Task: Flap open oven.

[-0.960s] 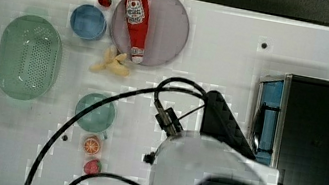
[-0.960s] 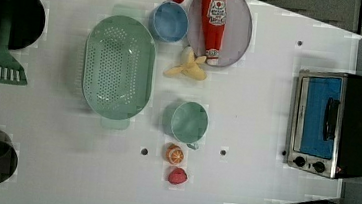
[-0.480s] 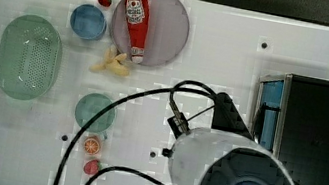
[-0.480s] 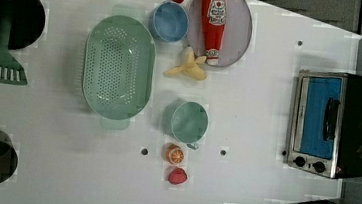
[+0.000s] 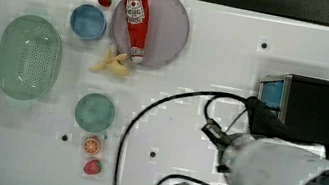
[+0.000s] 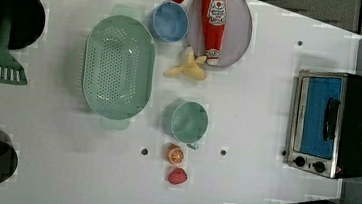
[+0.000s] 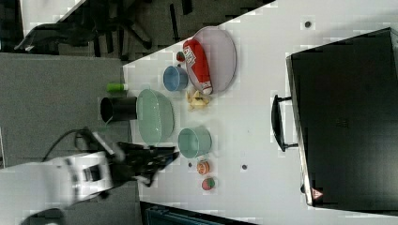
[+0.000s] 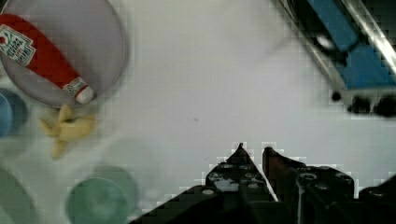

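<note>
Still shut, oven (image 6: pixel 332 124) door facing table-centre.

Bright, even light; soft shadows; blocky compression throughout; wrist view motion-blurred.

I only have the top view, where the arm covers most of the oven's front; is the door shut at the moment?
Observer: Yes. In the left view the oven has its blue door lying flat against the silver frame, closed.
Operator: Thank you. Where does the handle sit?
Observer: The black bar handle is on the blue door, toward the left view's right, next to the oven's black top.
Operator: Is the end effector on it yet?
Observer: No. In the wrist view the end effector is over the bare white table, apart from the oven's door.
</note>
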Controlling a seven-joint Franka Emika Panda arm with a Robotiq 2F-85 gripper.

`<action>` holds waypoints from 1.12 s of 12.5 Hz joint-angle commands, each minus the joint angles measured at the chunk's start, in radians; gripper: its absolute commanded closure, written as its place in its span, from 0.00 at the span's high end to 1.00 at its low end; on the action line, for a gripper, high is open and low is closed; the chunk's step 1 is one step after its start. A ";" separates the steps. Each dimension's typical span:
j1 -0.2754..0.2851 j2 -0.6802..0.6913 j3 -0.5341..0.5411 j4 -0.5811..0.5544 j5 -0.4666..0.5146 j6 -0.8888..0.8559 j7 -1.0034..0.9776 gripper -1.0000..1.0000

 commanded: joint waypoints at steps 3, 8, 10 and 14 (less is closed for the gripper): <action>-0.049 0.106 -0.125 -0.042 -0.101 0.170 -0.492 0.18; -0.056 0.248 -0.206 -0.056 -0.101 0.381 -0.752 0.18; -0.057 0.304 -0.225 -0.058 -0.100 0.438 -0.775 0.18; -0.055 0.399 -0.228 -0.066 -0.093 0.518 -0.775 0.18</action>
